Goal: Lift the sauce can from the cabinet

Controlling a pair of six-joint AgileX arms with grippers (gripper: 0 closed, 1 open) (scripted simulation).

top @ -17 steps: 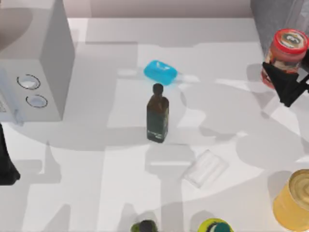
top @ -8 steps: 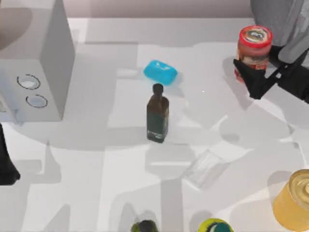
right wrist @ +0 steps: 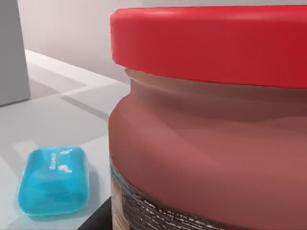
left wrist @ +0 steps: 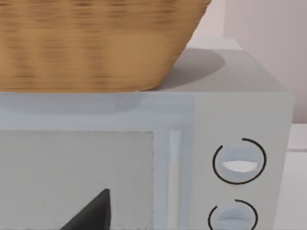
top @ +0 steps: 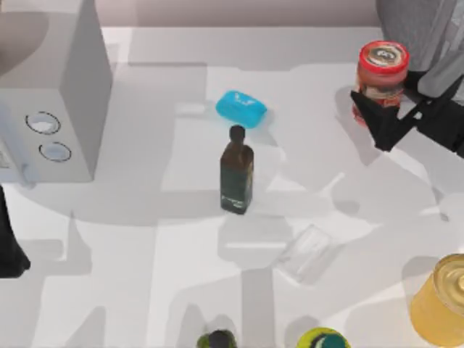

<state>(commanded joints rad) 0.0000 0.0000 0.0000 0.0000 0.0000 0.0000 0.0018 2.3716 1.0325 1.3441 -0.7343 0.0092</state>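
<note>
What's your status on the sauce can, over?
Right gripper shut on sauce can, held off the table near the cabinet. Left gripper parked at table's left edge. Nothing blocking.

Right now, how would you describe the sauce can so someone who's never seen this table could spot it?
Find the dark grey cabinet at the table's far right corner. Just in front of it, the sauce can is held by the right gripper. It's small, with a red-rimmed top and a red-and-pale label, unlike the larger plain golden-yellow can at the near right edge.
</note>
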